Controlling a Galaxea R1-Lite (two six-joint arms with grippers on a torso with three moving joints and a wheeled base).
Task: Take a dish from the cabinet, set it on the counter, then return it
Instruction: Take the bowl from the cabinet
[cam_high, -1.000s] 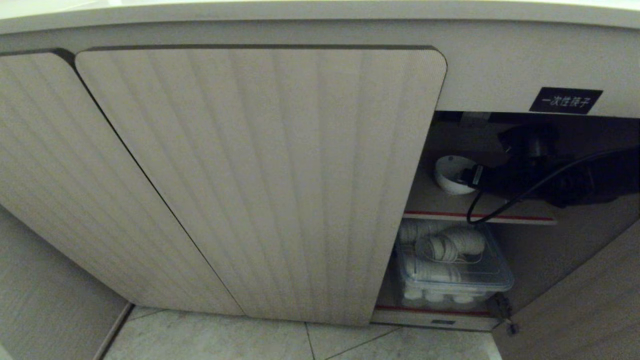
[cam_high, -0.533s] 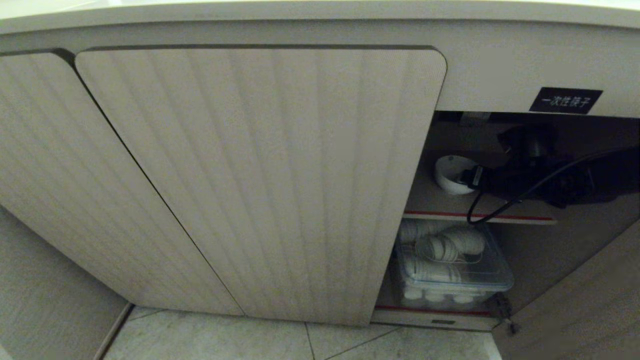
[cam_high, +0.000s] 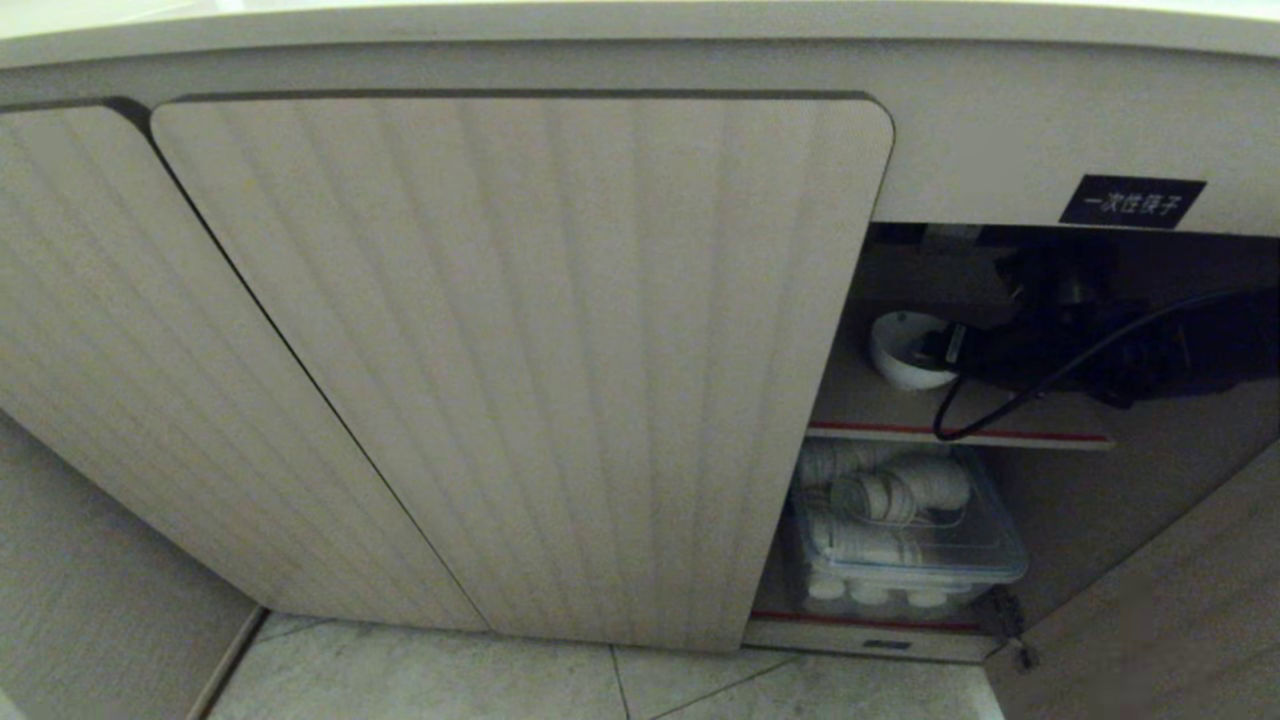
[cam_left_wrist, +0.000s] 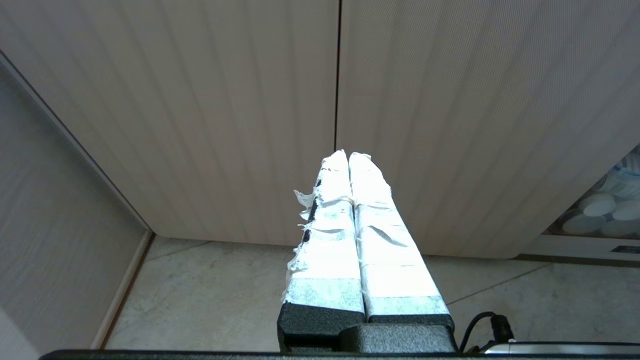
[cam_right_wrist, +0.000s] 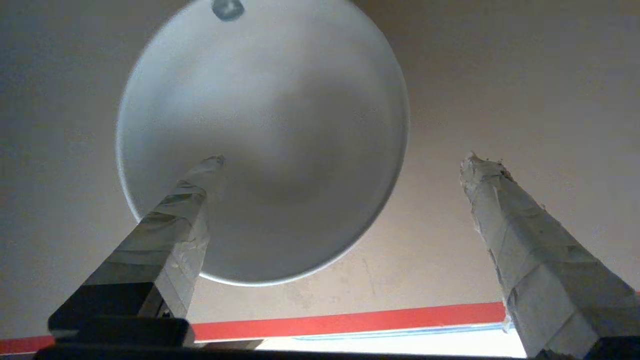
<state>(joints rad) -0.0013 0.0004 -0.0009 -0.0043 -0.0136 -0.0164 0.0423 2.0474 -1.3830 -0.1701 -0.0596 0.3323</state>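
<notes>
White ceramic dish sits on the cabinet shelf, at nine o'clock from our right gripper, which gapes wide and empty; we advise straddling its rim squarely before closing.

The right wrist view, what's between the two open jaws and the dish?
Nothing; the dish sits on bare shelf, one finger of the right gripper over its bowl.
</notes>
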